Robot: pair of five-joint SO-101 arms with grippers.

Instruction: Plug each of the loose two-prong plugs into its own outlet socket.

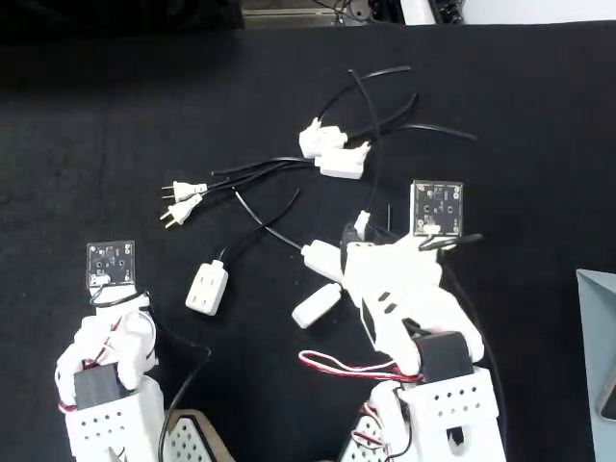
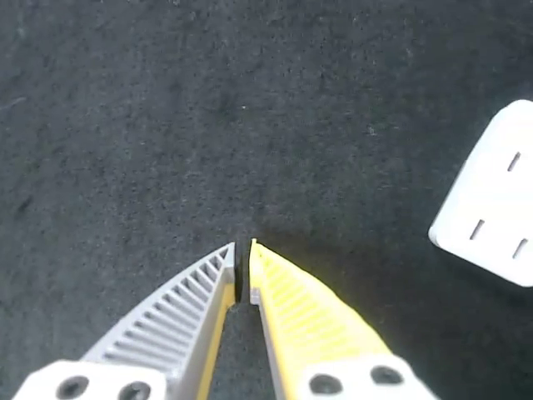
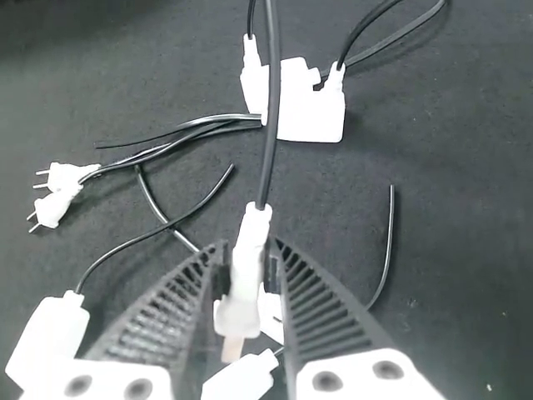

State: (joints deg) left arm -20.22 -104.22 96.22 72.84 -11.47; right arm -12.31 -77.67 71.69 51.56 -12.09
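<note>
A black table takes up most of the high view. At its right edge a grey object is cut off, and what it is cannot be made out.

The white right arm reaches up from the near edge toward the middle of the table and partly covers two white cord pieces beside it. It is hard to tell whether these are sockets or plugs. The white left arm sits folded in the near left corner, hiding its own fingers in the high view.

A white block socket lies flat between the arms with slots showing on its face. The left wrist view cuts it off. Two more sockets lie touching each other at the far middle, each on a black cord.

The right gripper is clamped on a white plug. The plug's black cord runs away toward the two far sockets. Its prong end is mostly hidden between the fingers.

The left gripper has one grey and one yellow finger. The tips are nearly touching with nothing between them, just above bare cloth near the block socket.

Two loose plugs lie side by side left of centre. They are small and white, and their metal prongs point left.
</note>
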